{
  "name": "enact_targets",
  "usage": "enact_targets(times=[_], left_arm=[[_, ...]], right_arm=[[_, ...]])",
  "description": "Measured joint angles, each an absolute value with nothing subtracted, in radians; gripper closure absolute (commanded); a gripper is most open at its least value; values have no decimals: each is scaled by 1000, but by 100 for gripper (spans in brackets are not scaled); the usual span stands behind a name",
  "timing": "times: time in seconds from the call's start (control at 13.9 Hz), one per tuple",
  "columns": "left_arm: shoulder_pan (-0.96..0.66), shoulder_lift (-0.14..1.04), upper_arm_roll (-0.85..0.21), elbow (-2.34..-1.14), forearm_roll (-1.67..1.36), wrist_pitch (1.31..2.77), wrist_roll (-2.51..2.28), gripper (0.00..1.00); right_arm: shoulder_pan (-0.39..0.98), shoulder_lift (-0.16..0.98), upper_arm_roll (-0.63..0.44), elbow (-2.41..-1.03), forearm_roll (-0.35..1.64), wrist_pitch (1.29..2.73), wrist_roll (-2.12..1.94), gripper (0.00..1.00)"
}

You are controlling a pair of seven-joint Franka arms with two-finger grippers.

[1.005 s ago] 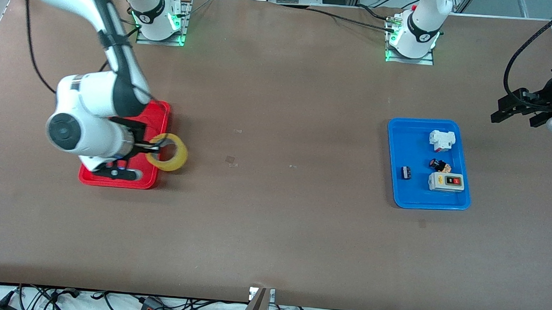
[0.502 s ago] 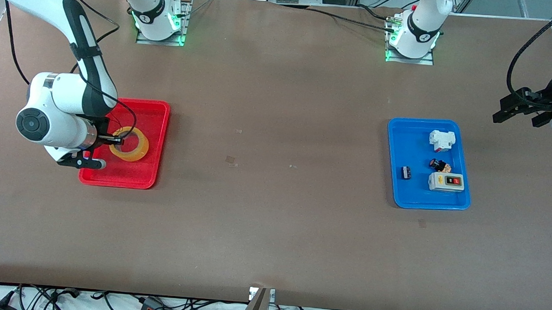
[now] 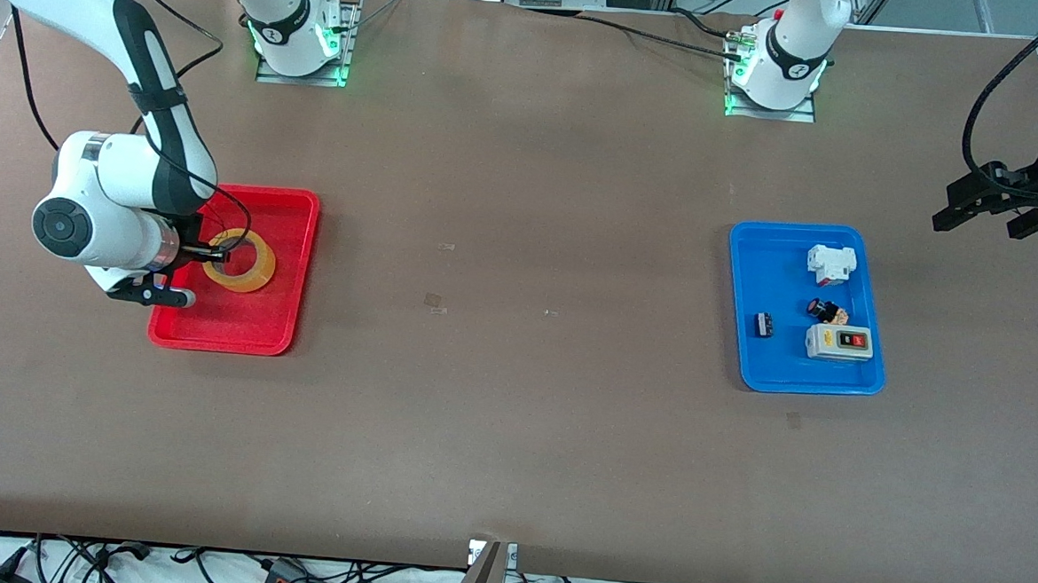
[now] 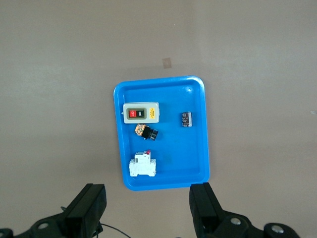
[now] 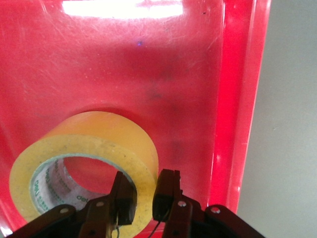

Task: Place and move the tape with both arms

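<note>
The tape (image 3: pixel 241 262) is a yellow translucent ring lying in the red tray (image 3: pixel 306 254) at the right arm's end of the table. My right gripper (image 3: pixel 217 250) is down in the tray, shut on the tape's wall. In the right wrist view one finger sits inside the ring and one outside, pinching the tape (image 5: pixel 99 144) between them at the right gripper (image 5: pixel 146 191). My left gripper (image 3: pixel 990 205) waits open and empty, up in the air past the blue tray toward the left arm's end; its fingers (image 4: pixel 207 208) stand wide apart.
A blue tray (image 3: pixel 782 359) holds a grey switch box (image 3: pixel 839 342), a white breaker (image 3: pixel 830 263) and two small dark parts. It also shows in the left wrist view (image 4: pixel 198 124). Bare brown table lies between the two trays.
My right gripper carried the tape from over the tray's edge into the red tray and lowered it there. The left gripper drifted slightly toward the table's end.
</note>
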State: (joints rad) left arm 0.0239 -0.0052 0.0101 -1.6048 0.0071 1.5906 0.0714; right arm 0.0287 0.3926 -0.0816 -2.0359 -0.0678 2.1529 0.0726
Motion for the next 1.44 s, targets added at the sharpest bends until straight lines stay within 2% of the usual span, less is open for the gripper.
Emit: enact_targets(times=[0.07,0.14,0.36,0.5,0.72,0.86,1.15,1.44], left_arm=[[24,-5,10,-1605,7,1590,71,0],[24,-5,9,-1605,7,1590,71,0],[23,-5,8,-1604,7,1589,71,0],[22,-5,4,-1604,7,1588,71,0],[22,-5,-1,-1604,7,1583,70,0],[21,-5,-5,-1603,7,1579,70,0],[22,-5,-7,-1603,7,1571,69,0],[22,-5,-7,-1603,7,1567,69,0]], right_arm=[[28,397,-82,-2037,-68,2154,73,6],[28,402,-82,-2037,-68,2155,73,0],[29,388,-76,-2022,-68,2139,72,0],[34,353,-57,-1957,-69,2032,72,0],[62,304,-43,-1736,-70,1748,73,0],[64,290,-42,-1575,-69,1622,72,0],[64,290,-42,-1354,-69,1533,70,0],[58,297,-45,-1306,-23,1531,70,0]])
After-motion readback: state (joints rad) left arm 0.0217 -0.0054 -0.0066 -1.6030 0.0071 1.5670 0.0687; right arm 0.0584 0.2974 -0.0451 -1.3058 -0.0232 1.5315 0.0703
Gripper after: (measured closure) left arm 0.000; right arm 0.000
